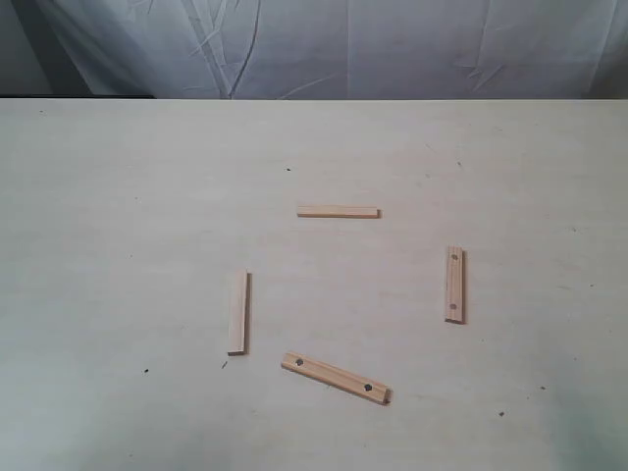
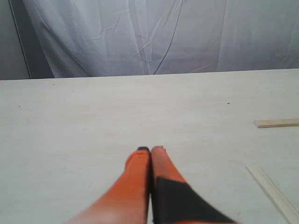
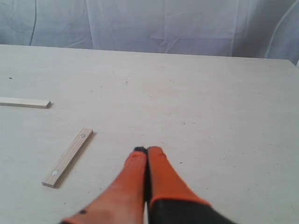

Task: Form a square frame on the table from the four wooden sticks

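Four wooden sticks lie apart on the table [image 1: 118,196], loosely ringed, none touching. The far stick [image 1: 338,211] lies crosswise. An upright left stick [image 1: 237,311] and a right stick [image 1: 453,284] with two dark dots flank the gap. The near stick [image 1: 336,378], also dotted, lies slanted. No square frame is formed. My left gripper [image 2: 150,150] is shut with nothing in it, above bare table; two sticks [image 2: 276,123] [image 2: 273,192] show off to one side. My right gripper [image 3: 147,150] is shut and empty, with the dotted stick [image 3: 68,157] beside it and another stick [image 3: 24,102] farther off. Neither gripper shows in the exterior view.
A crumpled white cloth [image 1: 324,49] hangs as a backdrop behind the table's far edge. A few tiny dark specks [image 1: 146,370] dot the tabletop.
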